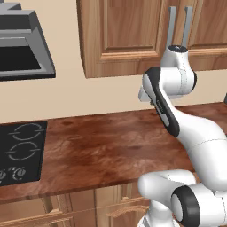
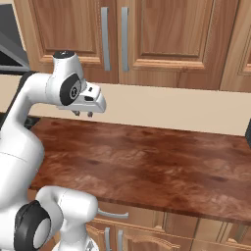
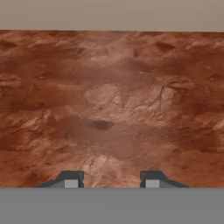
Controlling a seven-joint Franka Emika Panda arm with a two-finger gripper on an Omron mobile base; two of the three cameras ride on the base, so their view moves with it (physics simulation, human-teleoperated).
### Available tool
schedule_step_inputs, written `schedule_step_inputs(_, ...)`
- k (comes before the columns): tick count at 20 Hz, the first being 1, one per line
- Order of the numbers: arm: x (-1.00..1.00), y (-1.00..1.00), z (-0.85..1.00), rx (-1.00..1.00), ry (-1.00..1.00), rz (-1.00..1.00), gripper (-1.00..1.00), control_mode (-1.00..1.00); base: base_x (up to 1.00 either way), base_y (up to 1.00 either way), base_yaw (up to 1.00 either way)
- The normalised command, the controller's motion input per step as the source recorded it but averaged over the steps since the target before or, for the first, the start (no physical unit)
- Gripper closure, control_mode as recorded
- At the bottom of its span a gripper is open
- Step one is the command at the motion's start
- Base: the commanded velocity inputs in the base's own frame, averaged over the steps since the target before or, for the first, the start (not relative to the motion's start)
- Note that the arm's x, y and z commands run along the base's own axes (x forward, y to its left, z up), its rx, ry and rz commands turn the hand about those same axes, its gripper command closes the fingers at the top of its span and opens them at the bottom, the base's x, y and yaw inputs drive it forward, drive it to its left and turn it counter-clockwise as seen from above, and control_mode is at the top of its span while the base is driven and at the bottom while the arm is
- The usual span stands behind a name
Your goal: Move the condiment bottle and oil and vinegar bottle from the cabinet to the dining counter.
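Cabinet (image 2: 162, 34): on the wall, above and beyond the fingers, light-brown wood with raised panels. Both doors shut, meeting at 2 long grey bar handles (image 2: 105, 39) that hang side by side, higher than the fingers and slightly to the right of them in the right base view. Inside hidden by the closed doors. Same cabinet (image 1: 124, 31) in the left base view, its lower edge partly hidden by the arm.

Gripper (image 2: 83, 114): held in the air below the cabinet's bottom edge and apart from it, pointing down at the counter. Fingers parted by a moderate gap, gripping nothing. In the hand view, 2 dark fingertips (image 3: 72, 178) rising at the bottom, with bare wood grain between them and a small dark shadow patch on the surface ahead of them.

Counter (image 2: 157, 162): directly beneath the fingers, glossy reddish-brown wood grain, not touched by them. Runs out to both sides of the fingers and back to a beige wall (image 2: 171, 108), which shows behind the hand, between countertop and cabinet.

Black stovetop (image 1: 22, 150): set into the counter well to the left of the fingers, with 2 ring burners and knobs toward its front edge. Grey range hood (image 1: 22, 48) above it, left of the cabinet.

Lower cabinet fronts under the counter's front edge, nearer the base than the fingers, with 1 grey bar handle (image 2: 112, 213) lying horizontal.
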Motion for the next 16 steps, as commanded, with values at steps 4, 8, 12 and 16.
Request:
schedule_step_inputs(4,-0.01,0.00,-0.08,0.00,0.00,-0.01,-1.00,-1.00,0.00,0.00,0.00)
schedule_step_inputs(8,0.03,0.00,-0.23,0.00,-0.02,-0.02,-1.00,-1.00,0.00,0.00,0.00)
schedule_step_inputs(12,-0.09,-0.28,-0.10,0.03,-0.25,-0.01,-1.00,-1.00,0.00,0.00,0.00)
schedule_step_inputs(16,-0.50,-0.42,0.04,0.12,-0.48,-0.01,-1.00,-1.00,0.00,0.00,0.00)
